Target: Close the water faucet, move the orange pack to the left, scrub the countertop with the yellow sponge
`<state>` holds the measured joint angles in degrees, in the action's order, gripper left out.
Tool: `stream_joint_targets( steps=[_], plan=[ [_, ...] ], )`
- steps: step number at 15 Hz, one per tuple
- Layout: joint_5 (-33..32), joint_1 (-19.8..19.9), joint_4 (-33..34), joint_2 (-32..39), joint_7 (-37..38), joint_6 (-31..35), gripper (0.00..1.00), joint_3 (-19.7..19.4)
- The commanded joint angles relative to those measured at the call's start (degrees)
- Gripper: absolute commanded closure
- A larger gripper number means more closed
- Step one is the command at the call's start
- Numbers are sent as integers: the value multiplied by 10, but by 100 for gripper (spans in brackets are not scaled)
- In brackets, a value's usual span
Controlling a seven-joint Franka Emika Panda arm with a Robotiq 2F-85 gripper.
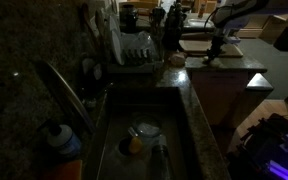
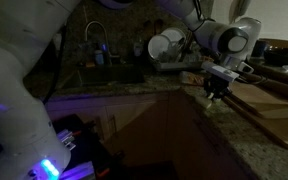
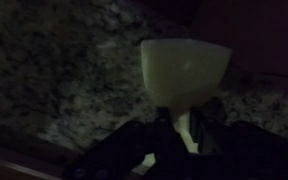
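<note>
In the wrist view my gripper (image 3: 182, 116) is shut on the yellow sponge, a pale block that sticks out past the fingertips just above the dark speckled countertop (image 3: 54, 80). In both exterior views the gripper (image 1: 215, 52) (image 2: 216, 90) hangs low over the countertop (image 1: 200, 120) (image 2: 254, 145) beside the sink. The orange pack (image 1: 176, 60) lies on the counter a short way from the gripper, towards the dish rack. The water faucet (image 1: 60, 92) is a tall curved metal spout at the back of the sink; the dim light hides any water.
The sink (image 1: 114, 125) holds a white dish (image 1: 146, 129) and a yellow-orange lump (image 1: 134, 145). A white and blue bottle (image 1: 60, 146) stands at its corner. A dish rack with plates (image 1: 134, 50) is behind. Wooden boards (image 2: 269, 100) lie beside the gripper.
</note>
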<state>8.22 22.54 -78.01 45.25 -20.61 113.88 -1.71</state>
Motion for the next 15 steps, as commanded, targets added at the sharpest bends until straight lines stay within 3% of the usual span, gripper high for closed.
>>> stream_joint_targets(
  steps=[1,4,8,15],
  plan=[
    [-18,-32,19,16,-46,12,94,15],
    [-24,-53,29,24,-65,18,94,25],
    [-61,-68,27,29,-68,39,94,9],
    [-77,-29,1,14,-48,53,94,-27]
  ],
)
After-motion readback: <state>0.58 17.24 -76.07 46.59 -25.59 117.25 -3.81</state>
